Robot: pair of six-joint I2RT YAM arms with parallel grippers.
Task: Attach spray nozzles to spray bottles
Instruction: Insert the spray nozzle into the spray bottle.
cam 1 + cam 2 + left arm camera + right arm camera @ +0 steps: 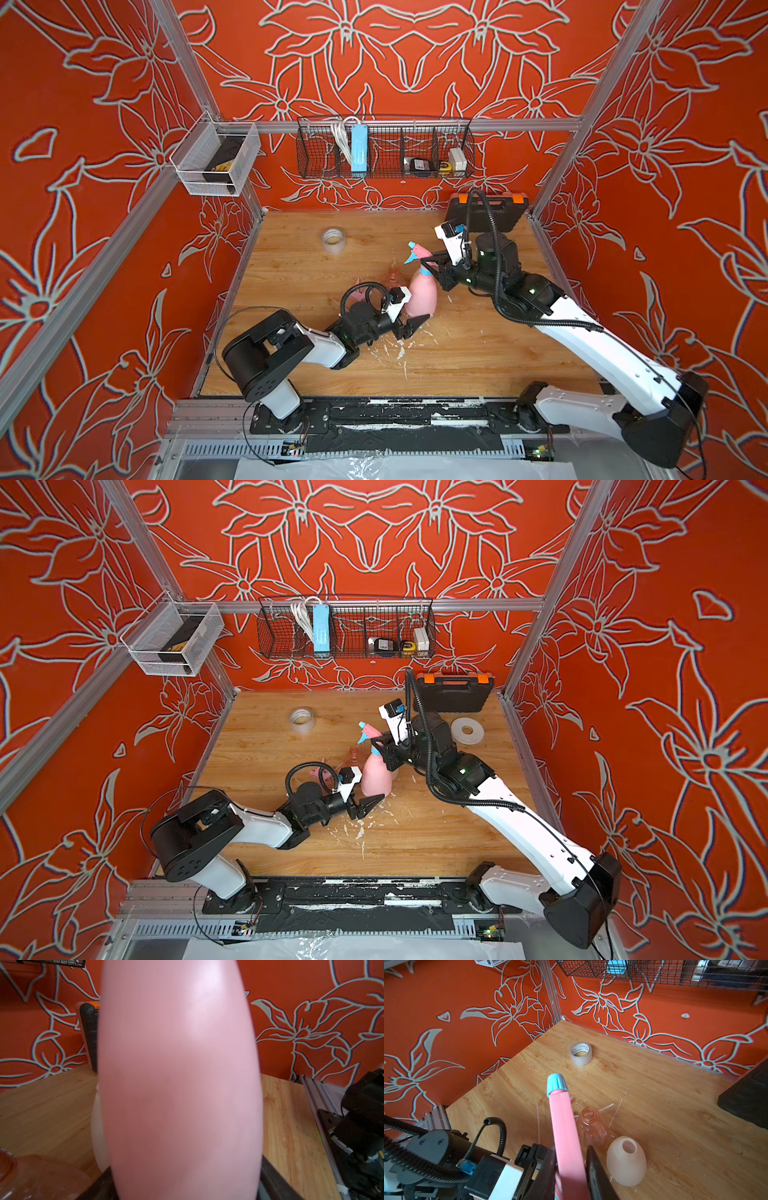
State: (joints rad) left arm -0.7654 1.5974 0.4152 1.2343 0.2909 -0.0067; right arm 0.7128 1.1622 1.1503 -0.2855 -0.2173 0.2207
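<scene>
Right wrist view, lower centre: my right gripper (571, 1169) clamps the pink-and-blue nozzle (562, 1118), left gripper (415, 326) hugs the pink bottle (422, 291), so I'd twist slowly, squarely.

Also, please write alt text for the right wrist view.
A pink plastic spray nozzle with a blue tip is clamped in the right gripper. Beyond it, a translucent orange bottle and a whitish bottle stand uncapped on the wooden table, with a grey tape roll behind.
</scene>
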